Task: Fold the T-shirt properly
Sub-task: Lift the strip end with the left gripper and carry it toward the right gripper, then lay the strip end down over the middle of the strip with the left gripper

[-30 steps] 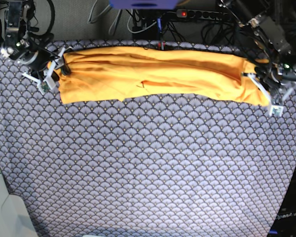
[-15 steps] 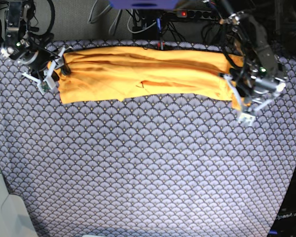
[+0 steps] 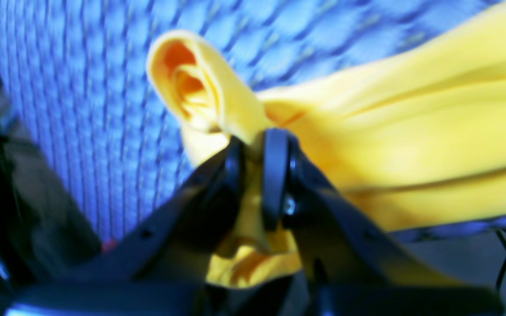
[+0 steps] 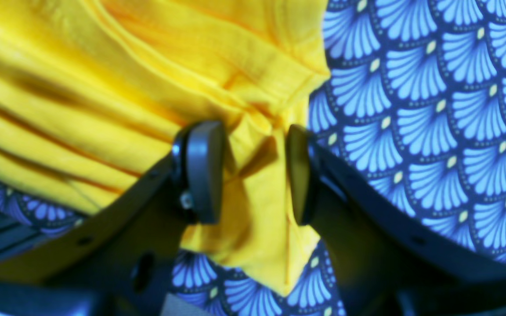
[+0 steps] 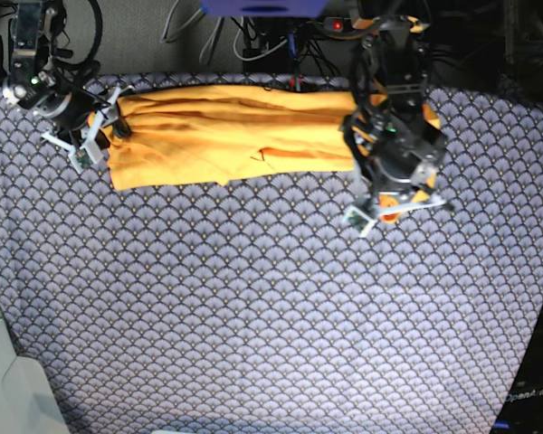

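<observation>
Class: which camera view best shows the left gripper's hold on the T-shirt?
The left wrist view: the left gripper is shut on a pinch of T-shirt. In the base view the arm hides that hold. The right wrist view shows only the shirt's other end.

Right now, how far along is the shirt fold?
Done: the shirt is already folded lengthwise into a long band on the cloth. In hand: the left end effector is shut on one end of the band, lifted over the middle. The right end effector stands open around the other end, which lies flat. Left: lay the carried end down and square the stack.
</observation>
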Controlling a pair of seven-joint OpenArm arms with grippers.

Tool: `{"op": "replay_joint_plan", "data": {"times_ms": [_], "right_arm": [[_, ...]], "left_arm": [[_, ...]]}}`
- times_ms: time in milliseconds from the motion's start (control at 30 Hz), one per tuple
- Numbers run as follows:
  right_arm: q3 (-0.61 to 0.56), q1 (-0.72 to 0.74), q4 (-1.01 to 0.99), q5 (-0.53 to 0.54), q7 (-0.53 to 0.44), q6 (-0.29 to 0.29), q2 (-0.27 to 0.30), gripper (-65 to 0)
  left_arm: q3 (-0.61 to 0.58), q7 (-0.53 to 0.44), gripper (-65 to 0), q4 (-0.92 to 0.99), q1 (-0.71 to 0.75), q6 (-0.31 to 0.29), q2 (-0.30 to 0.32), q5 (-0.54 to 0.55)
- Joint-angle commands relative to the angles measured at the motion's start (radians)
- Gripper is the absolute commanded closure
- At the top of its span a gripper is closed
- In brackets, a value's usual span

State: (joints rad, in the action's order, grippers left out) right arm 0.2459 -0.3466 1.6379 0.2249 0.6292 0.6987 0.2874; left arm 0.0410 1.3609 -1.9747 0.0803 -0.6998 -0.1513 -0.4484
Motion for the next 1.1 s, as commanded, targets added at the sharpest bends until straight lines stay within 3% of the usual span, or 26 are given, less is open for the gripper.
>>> {"op": "replay_joint_plan", "data": {"times_ms": [0, 200, 367, 900, 1067], "right_arm": [[0.002, 0.002, 0.011, 0.009, -0.004, -0.001, 0.008, -25.5], [0.002, 0.002, 0.011, 0.009, -0.004, -0.001, 0.008, -25.5], [0.002, 0.002, 0.011, 0.009, -0.004, -0.001, 0.008, -25.5], [0.002, 0.008, 0.012, 0.009, -0.004, -0.001, 0.008, -25.5], [0.002, 0.008, 0.012, 0.009, -0.004, -0.001, 0.008, -25.5]], "left_arm": [[-0.033, -0.01, 0.0, -0.015, -0.014, 0.002, -0.006, -0.005], [-0.223, 0.001, 0.0, -0.013, -0.003, 0.002, -0.006, -0.005], [-0.306, 0.002, 0.0, -0.013, 0.025, 0.002, -0.006, -0.005], [-0.304, 0.035, 0.0, -0.018, 0.048, 0.002, 0.025, -0.01], [-0.241, 0.035, 0.0, -0.033, 0.118, 0.002, -0.006, -0.016]]}}
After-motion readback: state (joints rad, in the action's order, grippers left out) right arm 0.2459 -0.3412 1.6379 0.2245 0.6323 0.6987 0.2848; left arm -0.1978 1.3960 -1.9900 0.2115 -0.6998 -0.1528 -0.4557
